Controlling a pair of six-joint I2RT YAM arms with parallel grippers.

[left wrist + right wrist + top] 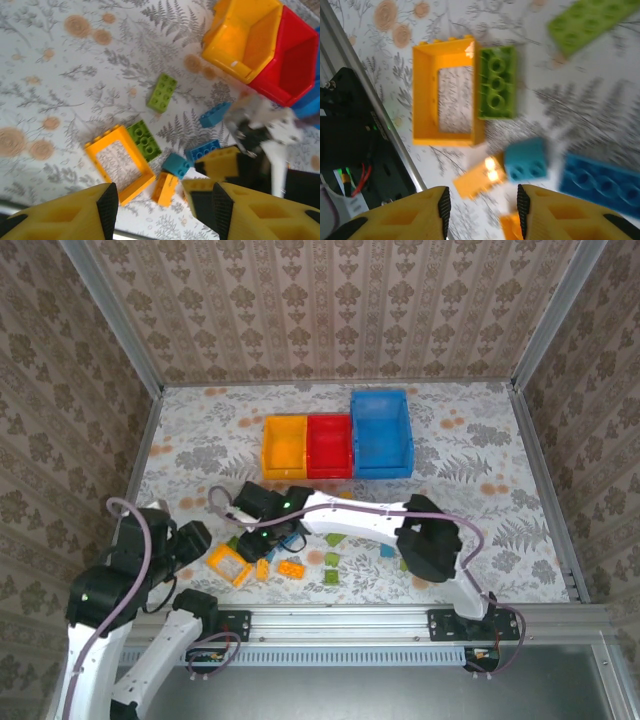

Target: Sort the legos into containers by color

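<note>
The yellow bin point(266, 450), red bin point(330, 419) and blue bin point(381, 395) at the far side look empty. The bricks point(292, 567) lie scattered near the arms. The left gripper point(165, 205) and right gripper point(482, 207) hover above them, jaws apart, empty. All sorting remains.

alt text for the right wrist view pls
The right gripper hangs open over a floral table, above a small orange brick and a small blue brick. Beyond them an orange frame lies flat with a green brick against its side.
</note>
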